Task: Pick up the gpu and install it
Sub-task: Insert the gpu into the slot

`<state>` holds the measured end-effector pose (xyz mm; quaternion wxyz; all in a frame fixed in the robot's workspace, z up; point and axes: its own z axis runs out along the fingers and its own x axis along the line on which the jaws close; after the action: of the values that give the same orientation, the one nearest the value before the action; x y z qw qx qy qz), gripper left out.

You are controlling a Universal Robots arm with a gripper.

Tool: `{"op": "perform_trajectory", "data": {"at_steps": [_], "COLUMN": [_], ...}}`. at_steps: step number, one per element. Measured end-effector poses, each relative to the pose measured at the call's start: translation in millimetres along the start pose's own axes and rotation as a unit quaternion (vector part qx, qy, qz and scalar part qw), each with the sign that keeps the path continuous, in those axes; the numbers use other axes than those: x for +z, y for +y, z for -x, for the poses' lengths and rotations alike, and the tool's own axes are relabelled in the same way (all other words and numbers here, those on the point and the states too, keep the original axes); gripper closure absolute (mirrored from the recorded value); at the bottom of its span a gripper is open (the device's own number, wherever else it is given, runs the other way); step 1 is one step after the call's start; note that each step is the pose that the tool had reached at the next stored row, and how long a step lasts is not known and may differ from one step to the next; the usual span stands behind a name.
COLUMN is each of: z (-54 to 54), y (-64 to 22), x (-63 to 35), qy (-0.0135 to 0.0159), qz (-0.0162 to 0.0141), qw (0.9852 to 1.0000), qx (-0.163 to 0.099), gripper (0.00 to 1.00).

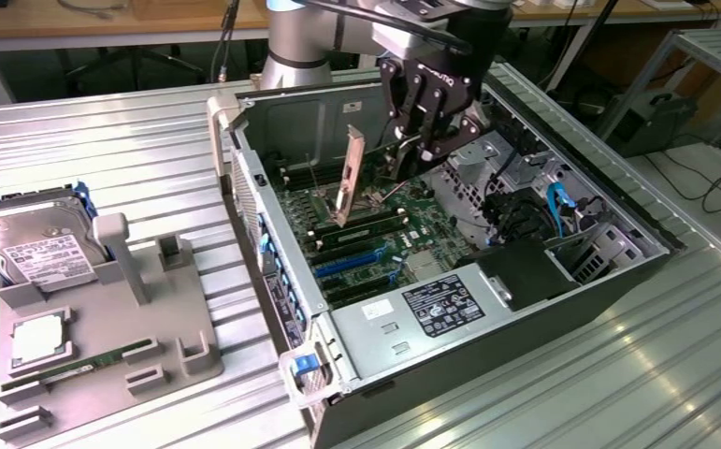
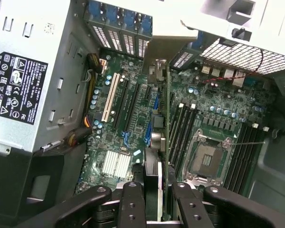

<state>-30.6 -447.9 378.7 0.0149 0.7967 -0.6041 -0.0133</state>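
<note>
One gpu (image 1: 357,178) — in tool (image 1: 412,142) grip

The open computer case (image 1: 460,281) lies on the tabletop (image 1: 148,150), toward the exterior view's right. The pincer (image 1: 400,161) hangs inside it, holding the gpu (image 1: 350,178) upright above the motherboard (image 1: 373,234). The power supply (image 1: 423,313) sits at the case's near end. The parts tray (image 1: 98,346) lies at the left, carrying the hard drive (image 1: 30,243).
</note>
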Motion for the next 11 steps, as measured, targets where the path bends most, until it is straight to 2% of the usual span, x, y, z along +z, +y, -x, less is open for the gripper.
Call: {"op": "perform_trajectory", "data": {"at_steps": [6,9,11], "z": [0.0,0.0,0.0], "y": [-0.1,-0.2,-0.4], "x": [2.3,4.9,8.4], "qy": [-0.0001,-0.0006,-0.0016], "qz": [0.0001,0.0012,0.0029], "qw": [1.0000,1.0000,0.9999], "qx": [0.000,0.003,0.016], "gripper": [0.73,0.73,0.73]}}
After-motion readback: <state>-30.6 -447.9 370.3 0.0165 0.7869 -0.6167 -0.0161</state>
